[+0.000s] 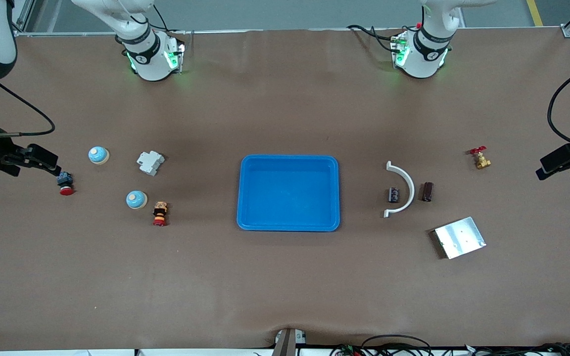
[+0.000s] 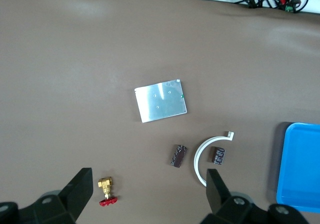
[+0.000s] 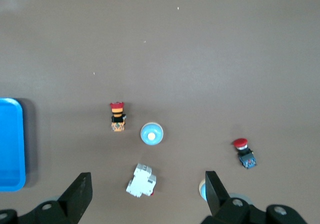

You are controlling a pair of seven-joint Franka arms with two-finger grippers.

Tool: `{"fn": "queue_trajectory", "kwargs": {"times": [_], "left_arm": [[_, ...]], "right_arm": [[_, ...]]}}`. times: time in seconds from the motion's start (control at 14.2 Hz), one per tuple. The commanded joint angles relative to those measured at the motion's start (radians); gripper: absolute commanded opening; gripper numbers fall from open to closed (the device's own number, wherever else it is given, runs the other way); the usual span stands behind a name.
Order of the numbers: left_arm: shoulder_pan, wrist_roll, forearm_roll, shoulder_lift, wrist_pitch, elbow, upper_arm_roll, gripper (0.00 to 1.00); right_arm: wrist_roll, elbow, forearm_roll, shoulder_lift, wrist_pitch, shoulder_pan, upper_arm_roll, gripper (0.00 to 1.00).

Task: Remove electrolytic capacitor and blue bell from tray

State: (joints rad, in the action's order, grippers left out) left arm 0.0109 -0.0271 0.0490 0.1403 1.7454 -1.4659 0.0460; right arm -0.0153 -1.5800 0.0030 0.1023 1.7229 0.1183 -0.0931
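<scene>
Landmark: shallow blue plastic tray (image 1: 289, 193), empty, at the middle of the brown paper-covered worktop (image 1: 285, 287).

Toward the right arm's end from the tray:
- light-blue domed bell (image 1: 136, 199), standing on the worktop just beside a red-and-orange stacked push-button (image 1: 160, 213);
- second light-blue domed bell (image 1: 98, 155), farther from the front camera than the first;
- white plastic circuit breaker (image 1: 150, 162);
- red mushroom-head button on a dark block (image 1: 65, 184), nearest the worktop's end.

Toward the left arm's end from the tray:
- dark cylindrical capacitor with printed sleeve (image 1: 393, 194), lying inside the curve of a white plastic arc-shaped bracket (image 1: 401, 189);
- second dark cylindrical capacitor (image 1: 427, 191), just outside that curve;
- brass valve with red handle (image 1: 480, 157);
- flat silver metal plate (image 1: 459, 237), nearer the front camera than the capacitors.

Left gripper (image 2: 147, 194): high over the capacitor group, fingers wide, holding nothing.
Right gripper (image 3: 147, 196): high over the bell group, fingers wide, holding nothing.
</scene>
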Motion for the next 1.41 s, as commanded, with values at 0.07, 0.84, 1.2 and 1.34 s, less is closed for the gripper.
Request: {"fn": "queue_trajectory", "kwargs": {"times": [0.07,0.84,1.2,1.34], "left_arm": [[0.0,-0.004,-0.029,-0.008,-0.009,0.012,-0.006,1.0],[-0.005,-0.016,-0.027,-0.01,-0.01,0.006,-0.009,1.0],[-0.005,-0.017,-0.024,-0.03,-0.02,-0.013,-0.026,1.0],[-0.002,-0.017,-0.024,-0.065,-0.007,-0.071,-0.034,1.0]], "right_arm": [[-0.014,0.031,0.006,-0.004,-0.049,0.017,-0.008,1.0],[-0.002,0.032,0.066,-0.064,-0.147,0.029,0.004,1.0],[-0.002,0.029,0.066,-0.069,-0.155,0.032,0.004,1.0],[-0.002,0.029,0.066,-0.075,-0.158,0.032,0.004,1.0]]}}
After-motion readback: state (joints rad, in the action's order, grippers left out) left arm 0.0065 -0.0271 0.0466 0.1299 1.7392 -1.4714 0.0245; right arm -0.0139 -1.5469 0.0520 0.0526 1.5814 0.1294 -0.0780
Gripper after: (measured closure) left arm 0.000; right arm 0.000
